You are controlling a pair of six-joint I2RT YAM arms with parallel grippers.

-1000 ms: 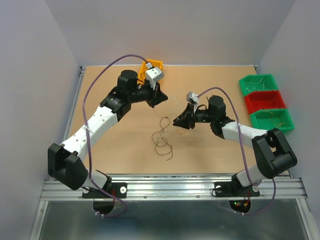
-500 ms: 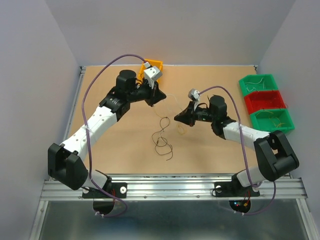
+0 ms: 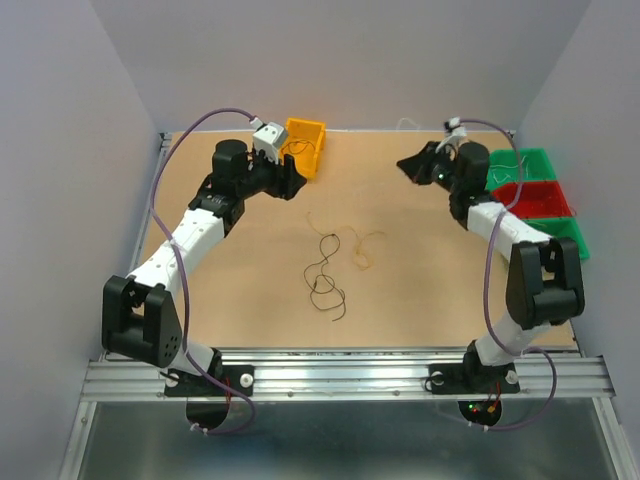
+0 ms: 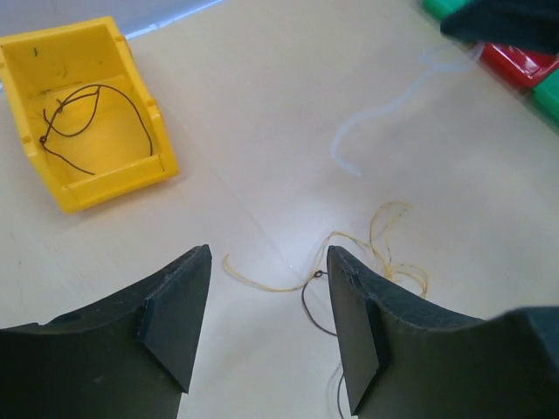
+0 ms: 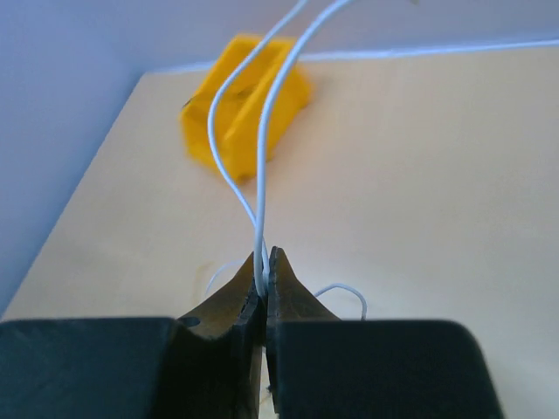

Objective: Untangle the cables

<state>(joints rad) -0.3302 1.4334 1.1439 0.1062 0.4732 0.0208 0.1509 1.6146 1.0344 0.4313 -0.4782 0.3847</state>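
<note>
Far right near bins point(image 3: 487, 165): right gripper point(image 5: 265, 262) is pinching a white wire point(image 5: 261, 166), likely for sorting.
Yellow bin point(image 4: 96, 188) side: left gripper point(image 4: 269, 271) is gaping, empty.
Table point(image 3: 230, 300) middle: cables point(image 3: 325, 290) are lying tangled.

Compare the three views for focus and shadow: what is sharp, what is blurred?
Top external: even light, faint shadows, cables hair-thin yet sharp. Left wrist: yellow bin crisp, whitish cable blurred, left fingers near-black. Right wrist: pinched cable sharp at the right fingers, bin behind soft.

Open tabletop point(image 3: 420, 290) around cables point(image 3: 325, 280); yellow bin point(image 3: 303, 146) back-left, coloured bins point(image 3: 535, 203) seemingly along right edge
</note>
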